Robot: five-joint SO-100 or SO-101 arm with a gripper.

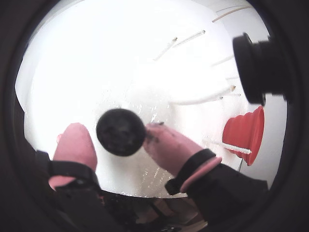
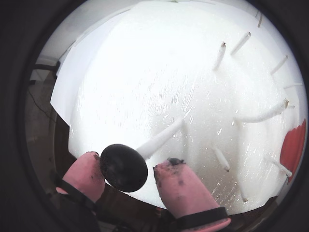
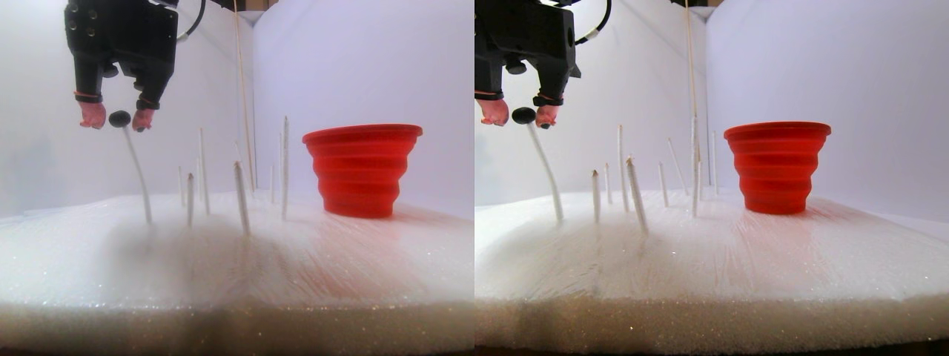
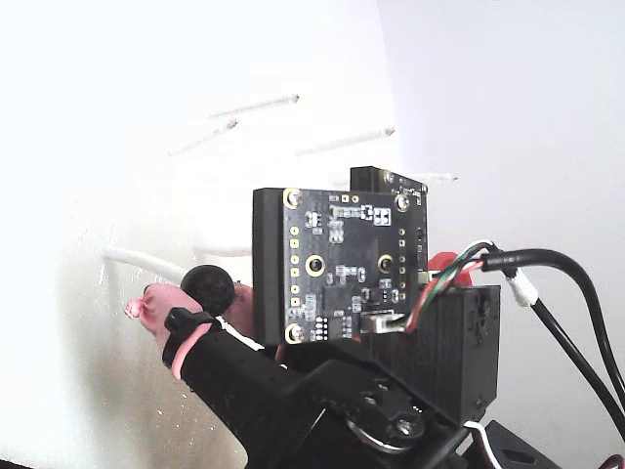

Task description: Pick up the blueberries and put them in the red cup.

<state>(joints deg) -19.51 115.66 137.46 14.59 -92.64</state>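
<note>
Pink fingertips (image 1: pixel 75 145) of the gripper (image 1: pixel 120 137) sit either side of a blueberry (image 1: pixel 120 132), a matte black-blue ball. In both wrist views the jaws are parted: one pink pad touches the ball while a sliver of white shows between it and the other, so whether they pinch it is hard to tell. Only one wrist view shows a bent white stick (image 2: pixel 159 137) running from behind the ball. The stereo pair view adds height: the ball rides at the top of that stick, which curves from the foam slab (image 3: pixel 237 259) up and leftward to the fingers, high above the surface. Being round, the berry has no long axis to speak of.

Rightward in the stereo pair view stand more thin white sticks (image 3: pixel 241 196), mostly upright, some leaning. Farther right is the red cup (image 3: pixel 361 170), ribbed and stepped, flared rim up, resting on the sparkly, coarse foam, well apart from the gripper. A wrist view catches only its side (image 1: pixel 246 133). The fixed view shows the gripper's black circuit board (image 4: pixel 327 269).
</note>
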